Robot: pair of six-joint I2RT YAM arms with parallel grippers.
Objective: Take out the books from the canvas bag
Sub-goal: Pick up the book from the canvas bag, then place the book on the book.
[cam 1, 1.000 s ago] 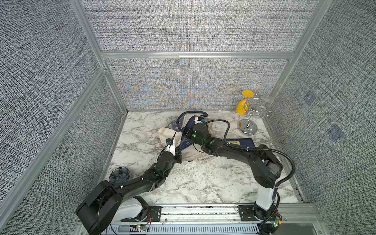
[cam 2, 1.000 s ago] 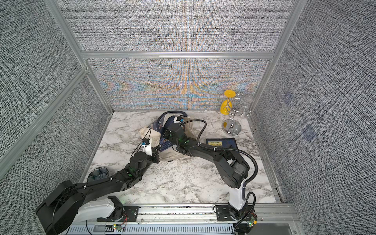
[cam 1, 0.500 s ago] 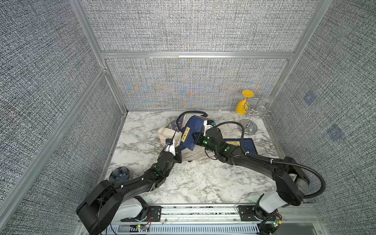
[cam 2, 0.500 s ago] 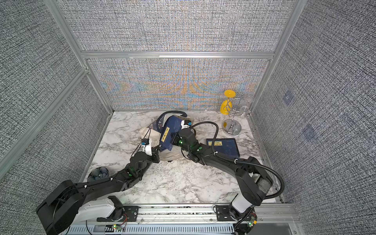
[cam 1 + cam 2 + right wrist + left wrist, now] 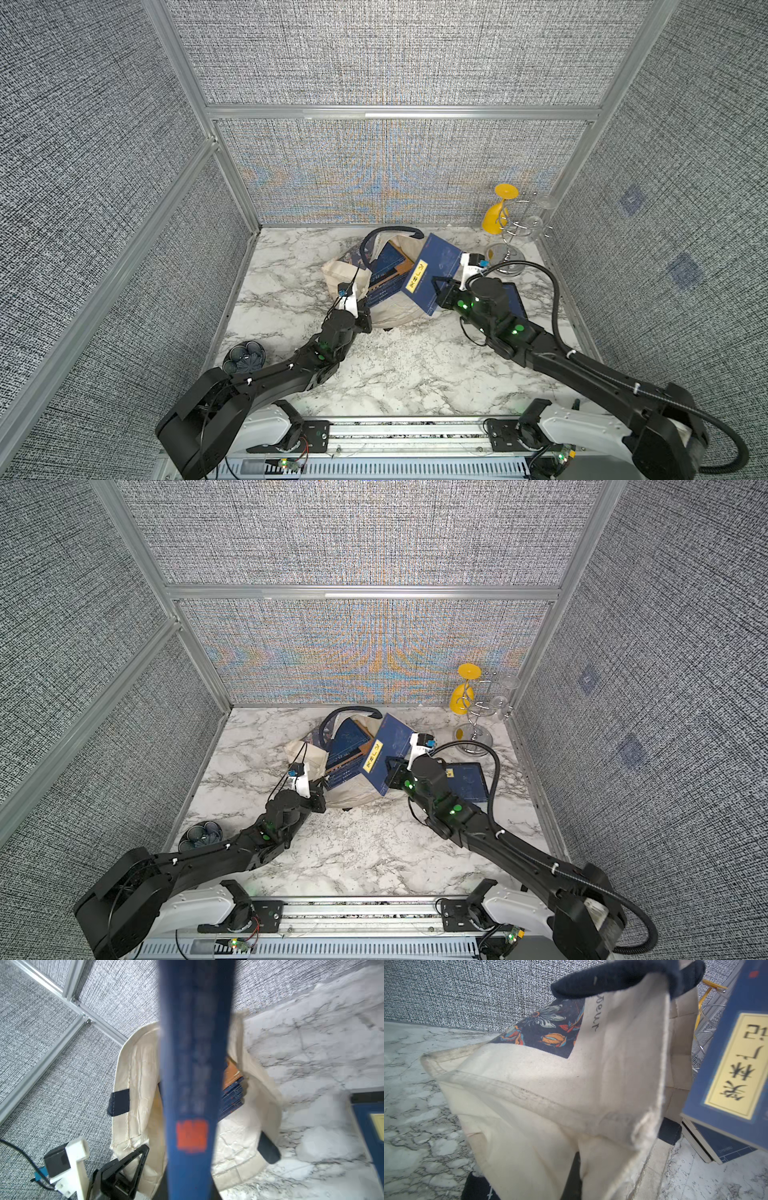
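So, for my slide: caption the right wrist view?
Navy book gripped edge-on before the open canvas bag, more books inside.

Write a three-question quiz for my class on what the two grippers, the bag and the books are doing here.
1. True or false: the right gripper is shut on a navy book.
2. What does the left gripper pinch? A) the edge of the canvas bag B) a book C) the yellow glass
3. How many books lie flat on the table, outside the bag?
Key: 1 true; 2 A; 3 one, the flat book by the right arm.
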